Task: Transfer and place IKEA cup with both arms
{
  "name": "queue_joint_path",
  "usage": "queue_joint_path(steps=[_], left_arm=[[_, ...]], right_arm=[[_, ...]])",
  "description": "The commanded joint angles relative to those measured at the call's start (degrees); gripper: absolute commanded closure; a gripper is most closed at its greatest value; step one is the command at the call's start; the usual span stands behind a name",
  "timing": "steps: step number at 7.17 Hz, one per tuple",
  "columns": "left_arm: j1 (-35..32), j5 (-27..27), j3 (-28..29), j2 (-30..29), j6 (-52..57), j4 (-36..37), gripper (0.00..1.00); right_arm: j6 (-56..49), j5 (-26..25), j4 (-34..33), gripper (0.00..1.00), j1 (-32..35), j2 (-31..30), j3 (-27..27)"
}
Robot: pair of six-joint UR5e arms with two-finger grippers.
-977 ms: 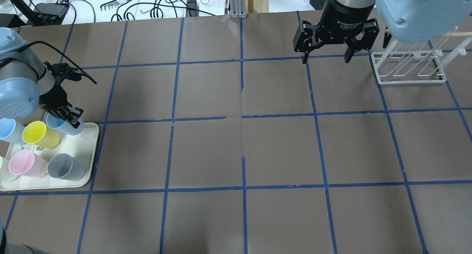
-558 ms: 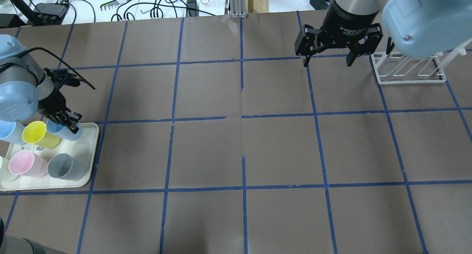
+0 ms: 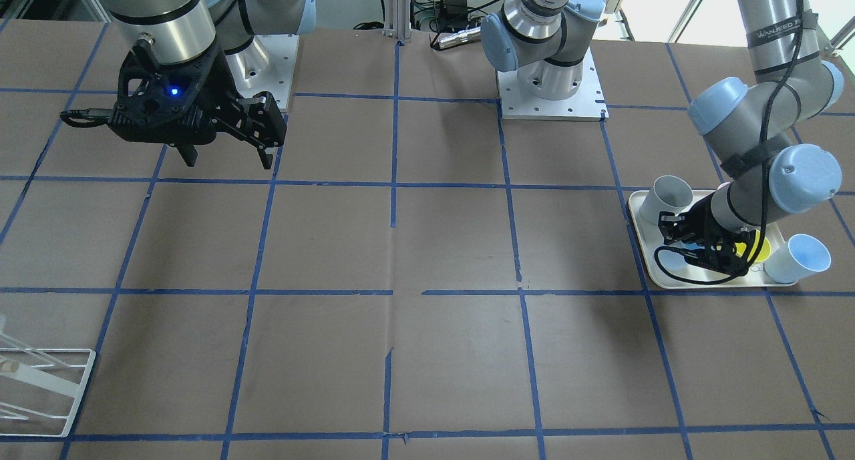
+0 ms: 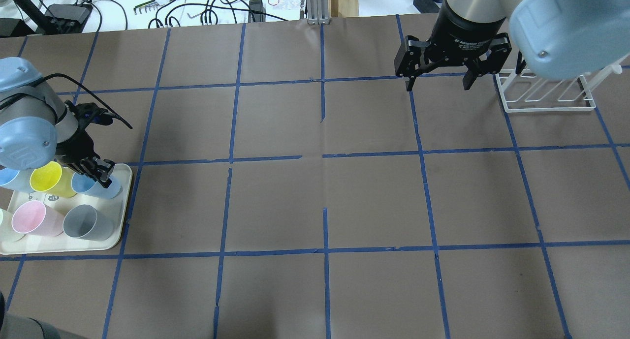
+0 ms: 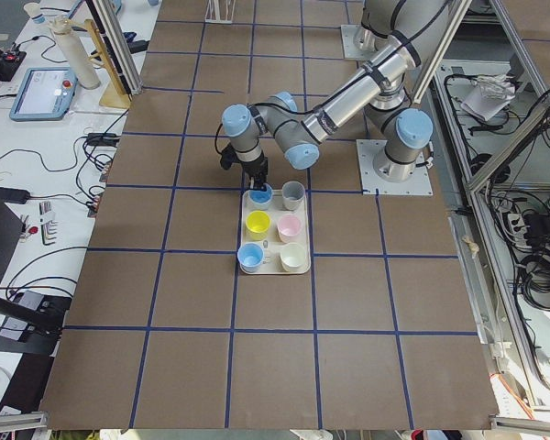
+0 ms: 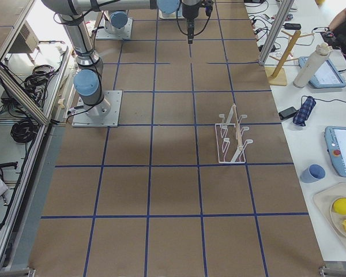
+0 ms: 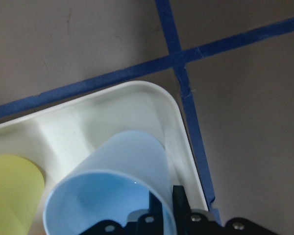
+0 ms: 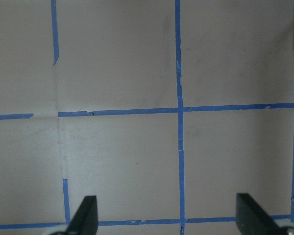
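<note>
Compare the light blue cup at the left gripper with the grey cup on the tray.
The IKEA cup is light blue; the grey cup is grey. The left gripper pinches the IKEA cup's rim; nothing touches the grey cup. The IKEA cup stands farther from the robot on the tray, the grey cup nearer. Both are handleless tumblers, mouths up.

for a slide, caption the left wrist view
Left gripper pinching the rim of the light-blue IKEA cup at the white tray's corner, yellow cup beside it
</note>
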Motion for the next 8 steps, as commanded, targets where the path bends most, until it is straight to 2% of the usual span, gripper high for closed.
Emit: queue_joint_path(steps=[1,3,4,7,8], left_arm=[[-0.16,-0.34,0.20,1.27,-0.06,-0.44,0.00],[-1.21,-1.74,3.87,3.99,-0.94,-3.07,0.00],[-3.04,-4.62,6.67,5.66,-3.46,-5.86,0.00],[-13.13,-4.73,14.33,12.58,-15.92,-15.62,0.00],[-17.87,-5.00,13.91,15.40,-22.06,-17.30,0.00]], right_arm=[[-0.05,0.07,-0.01,0.00,-0.05,-0.07,-0.07],[-0.05,0.07,0.08,0.00,0.03,-0.07,-0.07],[-0.05,0.07,0.08,0.00,-0.05,-0.07,-0.07],[0.04,0.16,0.08,0.00,-0.05,-0.07,-0.07],[0.04,0.16,0.08,0.00,0.03,-0.07,-0.07]])
